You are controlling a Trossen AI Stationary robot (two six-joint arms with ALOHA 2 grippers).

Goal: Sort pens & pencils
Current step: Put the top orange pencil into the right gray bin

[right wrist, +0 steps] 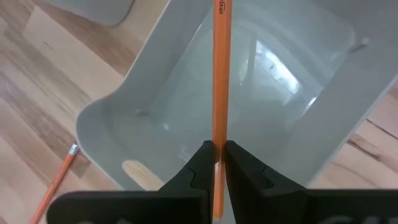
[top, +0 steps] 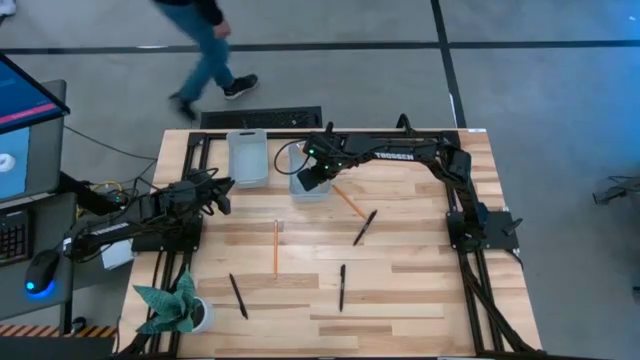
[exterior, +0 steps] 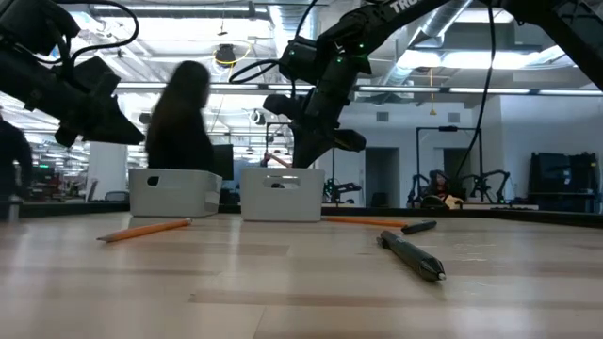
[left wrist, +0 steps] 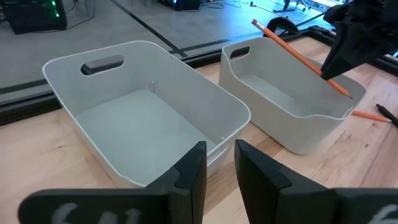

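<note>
My right gripper [right wrist: 219, 155] hangs over the right-hand one of two white bins [left wrist: 292, 127], shut on an orange pencil [right wrist: 219, 74]. Beside that bin on the left stands the other bin [left wrist: 143, 46]. Two more pencils lie flat on the wood: one mid-table [top: 276, 248], one just beside the right bin [top: 349, 201]. Three black pens lie nearer the front edge [top: 365, 227], [top: 342, 287], [top: 238, 296]. My left gripper [left wrist: 219, 165] waits at the table's left side, level with the bins, narrowly open with nothing between its fingers. My right gripper pinches the pencil's shaft near its lower end [right wrist: 219, 140] between its two fingers. The fingers come steeply from above. The pencil is lifted clear and tilted, its long free part [left wrist: 292, 50] slanting up over the bin's opening.
A potted plant with green leaves [top: 175, 308] stands at the front left corner. Black frame rails [top: 470, 270] run along the table's edges. A person [top: 205, 50] walks on the floor past the far edge. Bare wood lies between the scattered pens and pencils.
</note>
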